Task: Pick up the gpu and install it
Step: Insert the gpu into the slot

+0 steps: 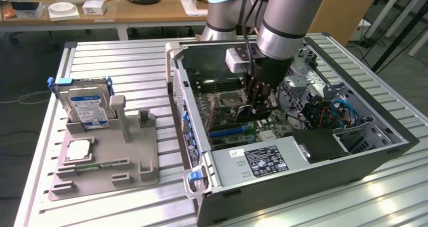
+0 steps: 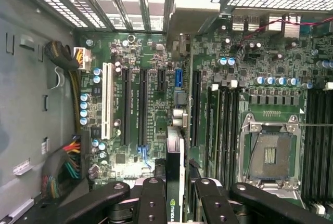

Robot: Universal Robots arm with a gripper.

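One gpu (image 2: 175, 154), a thin dark card seen edge-on, sits upright between the gripper's (image 2: 176, 208) two fingers (image 2: 152, 200), which are opening at its sides. It is inside one open computer case (image 1: 334, 167), over the green motherboard (image 2: 151, 52) and its long slots. Outside the case, one hard drive (image 1: 87, 106) stands in one grey fixture (image 1: 134, 162) on the metal table (image 1: 120, 61).
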